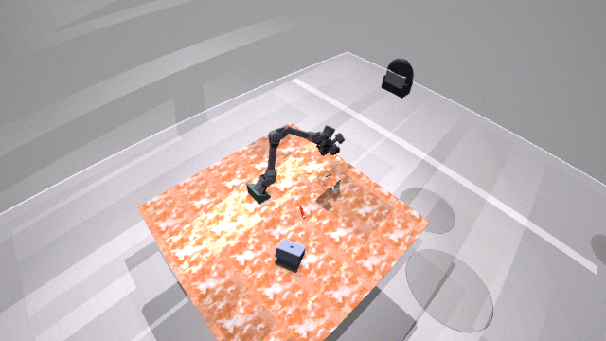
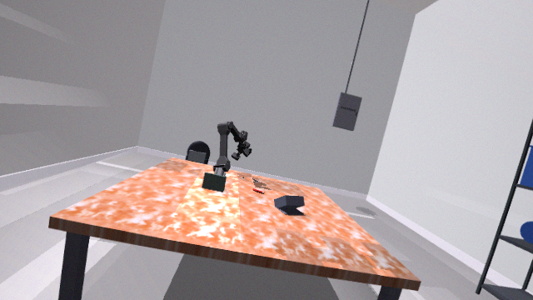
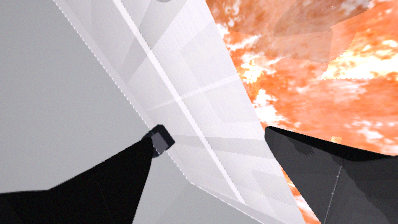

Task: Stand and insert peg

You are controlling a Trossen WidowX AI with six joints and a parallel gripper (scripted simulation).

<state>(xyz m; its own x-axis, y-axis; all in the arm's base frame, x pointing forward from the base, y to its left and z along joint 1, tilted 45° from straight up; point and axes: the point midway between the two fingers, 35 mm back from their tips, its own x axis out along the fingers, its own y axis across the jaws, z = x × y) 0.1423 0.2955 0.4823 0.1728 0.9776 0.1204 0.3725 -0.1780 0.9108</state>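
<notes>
A small red peg (image 1: 301, 212) (image 2: 258, 191) lies flat on the orange marbled table (image 1: 227, 246) (image 2: 146, 204), between the arm's base and the panel block. Its white band is too small to make out. The dark blue-grey sloped panel block (image 1: 290, 254) (image 2: 289, 204) stands nearer the front, with one dark hole (image 1: 291, 246) in its face. My gripper (image 1: 335, 142) (image 2: 242, 152) (image 3: 209, 137) is open and empty. It hangs high in the air past the peg, near the table's far edge. In the wrist view the two dark fingers frame floor and table edge, with no peg between them.
The arm's base (image 1: 258, 191) (image 2: 214, 182) stands on the table. A dark rounded object (image 1: 399, 78) (image 2: 197, 152) sits on the floor beyond the table. A grey box (image 2: 346, 111) hangs from a rod. A shelf (image 2: 512, 217) stands at the right.
</notes>
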